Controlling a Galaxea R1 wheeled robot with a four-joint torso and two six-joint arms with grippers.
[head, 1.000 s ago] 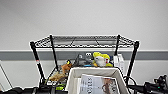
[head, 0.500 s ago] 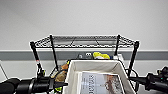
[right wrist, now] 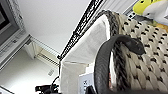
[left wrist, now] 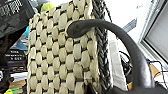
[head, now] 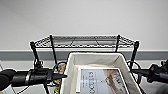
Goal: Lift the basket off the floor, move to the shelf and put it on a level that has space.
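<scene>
Carrying the basket [head: 100, 75] between my two arms, I have it up in front of the shelf [head: 85, 41], its rim sitting a little below the top level [head: 82, 40] and close against the rack's front posts. The cloth lining is open to the head camera, and a printed booklet [head: 100, 80] lies flat inside. So the lift from the floor looks done, and I judge the drive to the rack done as well, since the wire tier stands just beyond the basket. That top tier looks bare. What is left is raising the basket over the tier's edge, setting it down there and letting go.

My left gripper [head: 61, 75] reaches in to the basket's left wall, at the loop handle [left wrist: 110, 37], which arches large and dark over the woven side in the left wrist view. My right gripper [head: 140, 72] comes in at the opposite wall, where the other loop handle [right wrist: 110, 57] curves across the weave. From the way the basket hangs level between them, I take each to be holding a handle, but I cannot tell how either gripper is set, whether pinched or spread.
</scene>
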